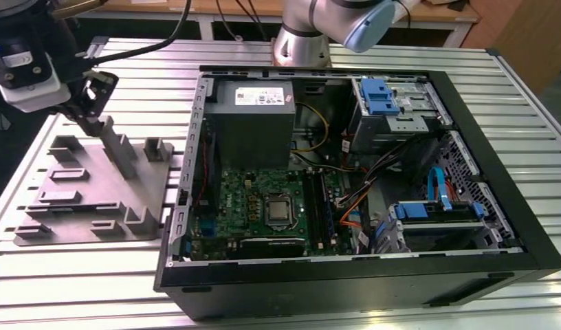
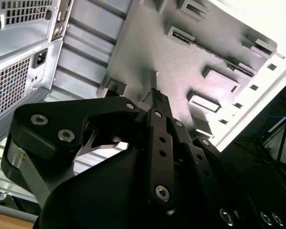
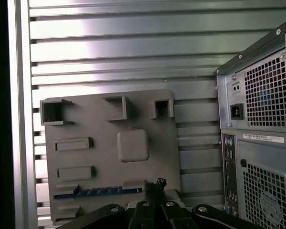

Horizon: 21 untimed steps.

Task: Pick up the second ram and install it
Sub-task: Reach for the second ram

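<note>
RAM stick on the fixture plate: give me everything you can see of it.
In the first wrist view, the RAM stick is a long, narrow, thin bluish board with darker patches along its length. It sits lengthwise near one edge of the gray fixture plate, seated between small raised gray tabs, not yet in the computer case. The end effector is well above it; they do not touch.
</note>
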Available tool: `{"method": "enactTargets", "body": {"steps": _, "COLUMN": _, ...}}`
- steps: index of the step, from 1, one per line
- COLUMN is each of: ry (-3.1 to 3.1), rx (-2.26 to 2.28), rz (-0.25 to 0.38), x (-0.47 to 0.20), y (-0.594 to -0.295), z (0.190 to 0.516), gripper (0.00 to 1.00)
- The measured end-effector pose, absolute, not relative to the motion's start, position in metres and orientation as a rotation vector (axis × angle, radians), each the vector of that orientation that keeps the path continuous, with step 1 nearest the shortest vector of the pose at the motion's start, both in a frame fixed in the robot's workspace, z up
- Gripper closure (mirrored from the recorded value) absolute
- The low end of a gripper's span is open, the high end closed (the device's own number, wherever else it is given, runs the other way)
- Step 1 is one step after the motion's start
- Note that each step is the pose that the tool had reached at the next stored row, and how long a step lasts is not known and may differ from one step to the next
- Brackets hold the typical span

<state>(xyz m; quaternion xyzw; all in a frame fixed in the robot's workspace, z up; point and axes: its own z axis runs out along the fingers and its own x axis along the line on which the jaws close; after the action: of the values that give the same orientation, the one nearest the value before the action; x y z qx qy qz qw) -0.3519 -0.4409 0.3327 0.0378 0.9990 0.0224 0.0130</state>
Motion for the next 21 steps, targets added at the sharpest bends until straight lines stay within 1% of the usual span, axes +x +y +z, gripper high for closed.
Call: {"method": "enactTargets", "body": {"steps": 21, "ry": 3.112, "rx": 0.118, "rz": 0.070, "x": -0.396, "y": -0.460, "z": 0.310, "gripper": 0.90}}
